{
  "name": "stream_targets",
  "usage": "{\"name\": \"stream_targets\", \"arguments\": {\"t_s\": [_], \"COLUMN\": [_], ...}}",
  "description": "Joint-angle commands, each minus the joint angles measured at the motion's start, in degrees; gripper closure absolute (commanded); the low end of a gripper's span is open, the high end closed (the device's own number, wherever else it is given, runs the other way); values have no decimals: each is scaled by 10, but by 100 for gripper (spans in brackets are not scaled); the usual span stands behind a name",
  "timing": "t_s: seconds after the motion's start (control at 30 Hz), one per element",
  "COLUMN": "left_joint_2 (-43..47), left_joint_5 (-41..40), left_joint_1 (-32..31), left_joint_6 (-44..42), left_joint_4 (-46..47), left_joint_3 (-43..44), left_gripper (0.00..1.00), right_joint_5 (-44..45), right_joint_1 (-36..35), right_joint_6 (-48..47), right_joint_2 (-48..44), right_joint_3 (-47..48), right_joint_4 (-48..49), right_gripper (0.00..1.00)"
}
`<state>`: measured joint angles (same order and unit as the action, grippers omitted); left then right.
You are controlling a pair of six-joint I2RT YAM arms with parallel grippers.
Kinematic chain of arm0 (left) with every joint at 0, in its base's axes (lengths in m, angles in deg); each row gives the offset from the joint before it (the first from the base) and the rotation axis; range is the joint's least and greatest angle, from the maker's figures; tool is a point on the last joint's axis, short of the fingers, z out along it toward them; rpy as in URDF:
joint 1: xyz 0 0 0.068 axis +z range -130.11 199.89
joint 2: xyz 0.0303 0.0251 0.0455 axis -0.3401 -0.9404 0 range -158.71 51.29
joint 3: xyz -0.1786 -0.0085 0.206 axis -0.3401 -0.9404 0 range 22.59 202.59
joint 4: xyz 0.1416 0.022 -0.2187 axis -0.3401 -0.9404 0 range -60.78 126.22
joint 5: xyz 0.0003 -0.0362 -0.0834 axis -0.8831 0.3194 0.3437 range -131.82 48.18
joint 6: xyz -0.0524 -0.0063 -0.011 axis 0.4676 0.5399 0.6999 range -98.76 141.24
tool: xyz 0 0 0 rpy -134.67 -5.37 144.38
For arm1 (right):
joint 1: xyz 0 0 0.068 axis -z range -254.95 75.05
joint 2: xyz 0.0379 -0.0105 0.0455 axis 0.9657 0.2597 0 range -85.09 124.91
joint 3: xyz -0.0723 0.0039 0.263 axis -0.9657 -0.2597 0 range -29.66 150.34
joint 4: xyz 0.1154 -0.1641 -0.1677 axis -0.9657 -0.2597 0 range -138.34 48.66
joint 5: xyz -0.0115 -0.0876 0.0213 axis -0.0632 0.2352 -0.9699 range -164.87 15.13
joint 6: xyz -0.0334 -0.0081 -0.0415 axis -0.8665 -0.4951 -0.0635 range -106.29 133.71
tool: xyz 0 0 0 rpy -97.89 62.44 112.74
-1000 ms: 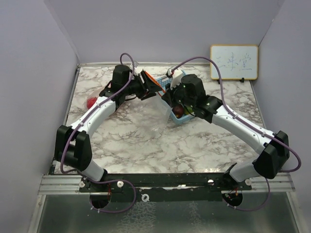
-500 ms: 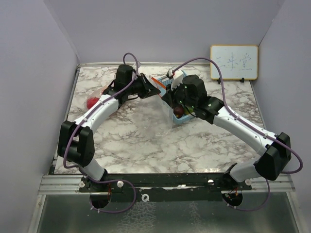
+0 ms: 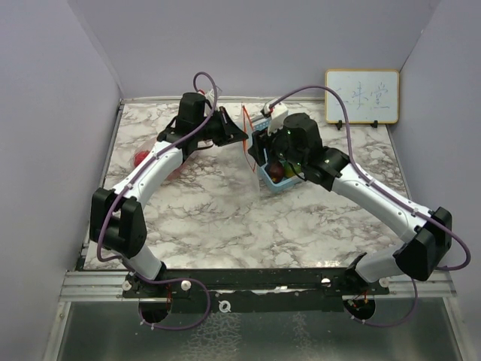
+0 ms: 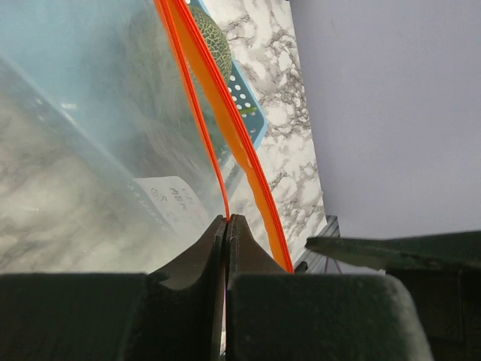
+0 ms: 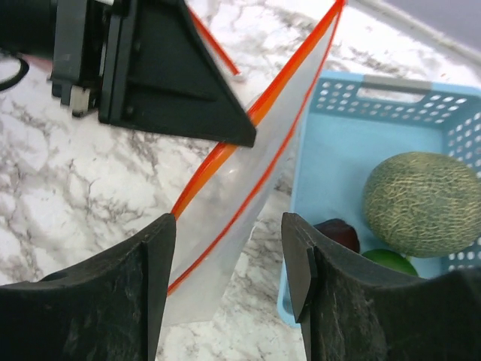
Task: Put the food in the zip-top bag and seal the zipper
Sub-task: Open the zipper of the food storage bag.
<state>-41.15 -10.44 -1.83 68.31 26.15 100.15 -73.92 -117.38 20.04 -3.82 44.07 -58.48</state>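
The clear zip-top bag [image 5: 225,218] with its orange zipper [image 4: 248,162] hangs above the marble table, beside the blue basket. My left gripper [image 4: 226,219] is shut on one lip of the zipper; it also shows in the top view [image 3: 242,138]. My right gripper [image 5: 229,256] is open, its fingers [image 5: 159,263] either side of the bag's lower part without clamping it. Food lies in the basket: a grey-green melon [image 5: 425,203], a dark purple fruit [image 5: 338,232] and a green fruit [image 5: 387,259]. A red piece [image 3: 141,158] lies on the table at the left.
The blue mesh basket [image 3: 279,185] stands mid-table, right under my right wrist. A small whiteboard [image 3: 361,96] leans on the back wall at the right. Purple side walls close in the table [image 3: 225,218].
My left gripper has shut on the bag's zipper lip. My right gripper has opened and let go of the bag. The bag's mouth now stands more upright.
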Motion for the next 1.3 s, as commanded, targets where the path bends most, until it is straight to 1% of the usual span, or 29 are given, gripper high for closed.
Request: {"name": "stream_targets", "arguments": {"t_s": [0.0,0.13,0.3,0.53,0.73,0.77,0.83,0.9,0.93,1.0,1.03,1.1,1.17,1.2,1.27], "left_joint_2": [27,44,63,79,89,90,91,94,96,99,97,87,75,71,71], "left_joint_5": [19,43,67,68,68,72,81,80,68,5,-57,-234,-437,-527,-640], "left_joint_1": [1,0,-2,-2,-2,-2,-2,-2,-2,-1,-1,0,3,6,10], "left_joint_6": [-57,-64,-68,-83,-88,-84,-77,-81,-92,-141,-180,-244,-273,-281,-295], "left_joint_4": [-31,-16,-1,-25,-30,-25,-15,-23,-42,-128,-188,-320,-428,-462,-497], "left_joint_3": [19,14,11,11,15,16,17,21,27,57,81,137,181,196,212], "left_gripper": [100,100,100,100,100,100,100,100,100,100,100,100,100,100,100], "right_joint_5": [73,79,93,116,99,96,96,112,127,157,169,182,188,184,164], "right_joint_1": [-4,-4,-4,-2,-2,-2,-2,0,2,11,21,41,64,75,96], "right_joint_6": [1,16,16,36,43,44,48,50,50,52,52,53,54,55,60], "right_joint_2": [14,61,98,113,121,125,131,136,138,139,136,128,116,112,106], "right_joint_3": [71,121,147,148,134,132,130,129,129,128,125,109,87,75,52], "right_joint_4": [-33,-73,-90,-114,-110,-108,-101,-93,-92,-96,-98,-98,-97,-97,-100], "right_gripper": [41,41,41,44,50,52,60,70,77,87,91,94,96,96,97]}}
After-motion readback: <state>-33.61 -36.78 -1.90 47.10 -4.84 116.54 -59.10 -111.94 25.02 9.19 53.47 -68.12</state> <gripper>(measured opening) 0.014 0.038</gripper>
